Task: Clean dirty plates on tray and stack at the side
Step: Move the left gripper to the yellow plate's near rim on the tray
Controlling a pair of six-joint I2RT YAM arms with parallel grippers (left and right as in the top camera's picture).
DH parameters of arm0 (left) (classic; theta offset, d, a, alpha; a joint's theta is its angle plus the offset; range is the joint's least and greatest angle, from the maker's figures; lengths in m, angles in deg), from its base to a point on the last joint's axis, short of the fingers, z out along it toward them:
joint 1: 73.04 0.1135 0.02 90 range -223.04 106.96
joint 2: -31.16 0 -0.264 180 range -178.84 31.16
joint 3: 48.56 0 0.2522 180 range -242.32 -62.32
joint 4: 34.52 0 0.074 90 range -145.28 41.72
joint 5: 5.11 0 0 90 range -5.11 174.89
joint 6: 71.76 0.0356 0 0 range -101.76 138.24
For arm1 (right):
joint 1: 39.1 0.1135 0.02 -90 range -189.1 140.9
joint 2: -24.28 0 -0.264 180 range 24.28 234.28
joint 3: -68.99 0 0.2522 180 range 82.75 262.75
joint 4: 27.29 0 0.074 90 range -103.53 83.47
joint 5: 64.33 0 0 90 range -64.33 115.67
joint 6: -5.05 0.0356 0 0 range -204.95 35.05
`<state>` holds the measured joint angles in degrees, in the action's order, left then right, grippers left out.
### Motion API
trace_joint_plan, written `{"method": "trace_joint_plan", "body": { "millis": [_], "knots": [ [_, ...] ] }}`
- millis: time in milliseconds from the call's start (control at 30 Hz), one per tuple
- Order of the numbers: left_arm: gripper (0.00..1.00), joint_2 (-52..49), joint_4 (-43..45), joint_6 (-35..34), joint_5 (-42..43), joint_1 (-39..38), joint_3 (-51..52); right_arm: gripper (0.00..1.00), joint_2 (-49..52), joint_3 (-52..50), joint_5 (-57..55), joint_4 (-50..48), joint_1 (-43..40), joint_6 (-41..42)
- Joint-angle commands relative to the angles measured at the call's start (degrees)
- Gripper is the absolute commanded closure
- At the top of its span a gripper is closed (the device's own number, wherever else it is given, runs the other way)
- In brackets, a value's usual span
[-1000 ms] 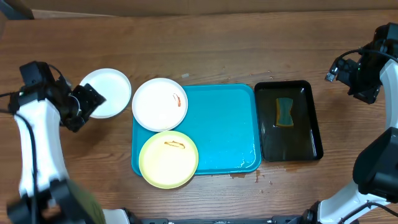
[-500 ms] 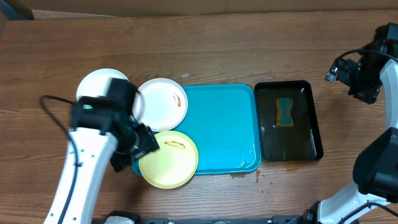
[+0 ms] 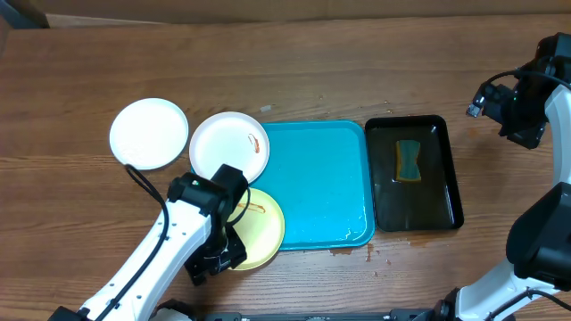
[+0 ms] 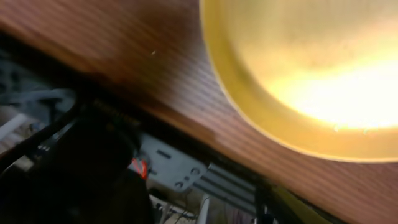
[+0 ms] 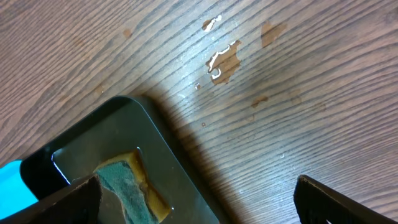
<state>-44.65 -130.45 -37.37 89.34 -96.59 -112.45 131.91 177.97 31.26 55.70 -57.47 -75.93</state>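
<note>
Left gripper [image 3: 217,257] at yellow plate [image 3: 260,234], jaws part open.
Right gripper [image 5: 199,204] gapes; I could nudge the plate off the tray [image 3: 321,178].

- The left arm [image 3: 169,245] lies over the yellow-green plate's [image 3: 263,227] left side, but its right side is open.
- 2 white plates [image 3: 149,134] sit uncovered from above.
- The tray's [image 3: 321,178] middle and right are bare.
- The black tray [image 3: 437,201] stands just beside it, holding a sponge [image 3: 409,160].
- The worktop's [image 3: 312,71] back strip is open.
</note>
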Motion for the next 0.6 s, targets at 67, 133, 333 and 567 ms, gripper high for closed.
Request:
{"method": "trace_joint_plan", "body": {
  "millis": [67,133,333,567],
  "knots": [
    [0.46,0.2,6.3,-2.0,0.3,0.0,1.7,0.0,-0.8,0.4,0.0,-0.2,-0.1,0.4],
    [0.47,0.2,7.6,-3.2,0.1,0.0,1.7,0.0,-0.8,0.4,0.0,-0.1,-0.1,0.4],
    [0.48,0.2,7.7,-4.9,-0.3,0.0,1.8,0.0,-0.8,0.4,0.0,-0.1,-0.1,0.4],
    [0.51,2.2,5.9,-0.3,-0.2,9.2,1.8,0.0,-0.8,0.4,0.0,-0.2,-0.1,0.4]
  ]
}}
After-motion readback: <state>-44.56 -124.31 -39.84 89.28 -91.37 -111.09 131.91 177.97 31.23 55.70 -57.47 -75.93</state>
